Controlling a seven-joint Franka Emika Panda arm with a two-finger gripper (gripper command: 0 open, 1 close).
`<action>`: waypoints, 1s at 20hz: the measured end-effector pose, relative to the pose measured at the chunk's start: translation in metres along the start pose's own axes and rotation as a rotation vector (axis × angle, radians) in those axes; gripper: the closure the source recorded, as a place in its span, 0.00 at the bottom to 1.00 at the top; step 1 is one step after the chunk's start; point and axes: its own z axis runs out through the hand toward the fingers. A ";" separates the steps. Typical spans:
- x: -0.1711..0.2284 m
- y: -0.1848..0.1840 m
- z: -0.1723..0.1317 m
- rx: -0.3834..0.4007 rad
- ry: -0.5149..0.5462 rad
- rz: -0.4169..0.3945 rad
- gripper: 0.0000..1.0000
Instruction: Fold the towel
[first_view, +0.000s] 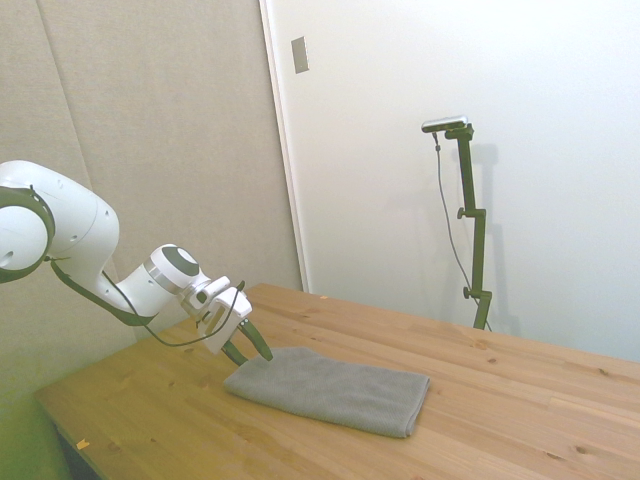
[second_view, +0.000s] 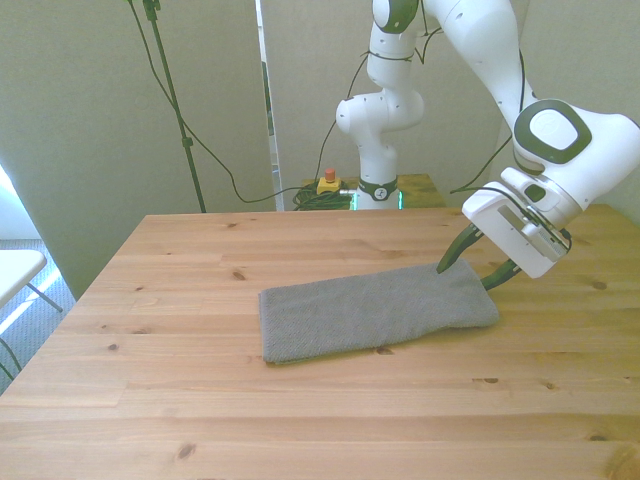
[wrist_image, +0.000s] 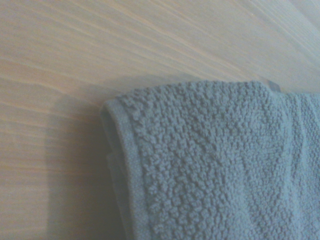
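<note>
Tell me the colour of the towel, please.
The soft rectangular terry-cloth towel is plain grey, without pattern; the wrist view shows it best.

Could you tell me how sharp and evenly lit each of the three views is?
Side view: soft, slightly hazy, green tint at lower left. Front view: sharp, even light, faint shadow under the towel. Wrist view: terry loops crisp, table grain blurred, shadow along the towel's hem.

The towel (second_view: 375, 310) was plain grey terry cloth, folded into a long, thick, layered strip and lying flat on the worktop (second_view: 300, 420). It sat about midway between the near and far edges, slightly askew to them, with bare wood all round. Up close, a hemmed corner (wrist_image: 120, 130) showed stacked layers beneath its nubbly pile.
</note>
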 end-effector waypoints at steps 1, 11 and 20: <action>0.000 0.000 0.000 0.000 -0.001 0.001 1.00; -0.006 -0.001 0.001 0.054 -0.026 0.000 1.00; -0.004 0.005 0.005 0.088 -0.059 0.019 1.00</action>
